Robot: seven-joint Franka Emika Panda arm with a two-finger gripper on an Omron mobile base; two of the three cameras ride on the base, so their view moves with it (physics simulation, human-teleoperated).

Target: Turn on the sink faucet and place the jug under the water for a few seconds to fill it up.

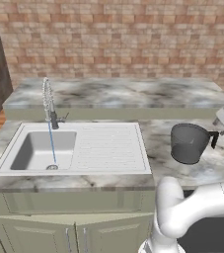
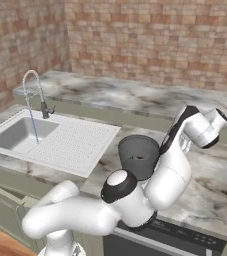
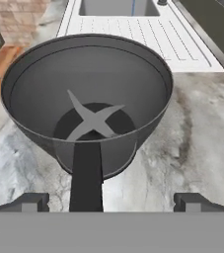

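Left base view: jug upright on the tabletop, well right of the sink, water running. Right base view: same jug, right of the sink. Hand view: hand spread wide astride the handle, grasping nothing; likely rigid, light while empty, slick-walled, best pinched by that handle.

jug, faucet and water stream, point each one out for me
jug (image 1: 187, 143), left base view, on its dark outer wall
faucet (image 1: 47, 97), left base view, on the coiled spring neck
water stream (image 1: 51, 141), left base view, midway down the blue stream above the drain

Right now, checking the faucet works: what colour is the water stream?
Blue water, clearest in the left base view.
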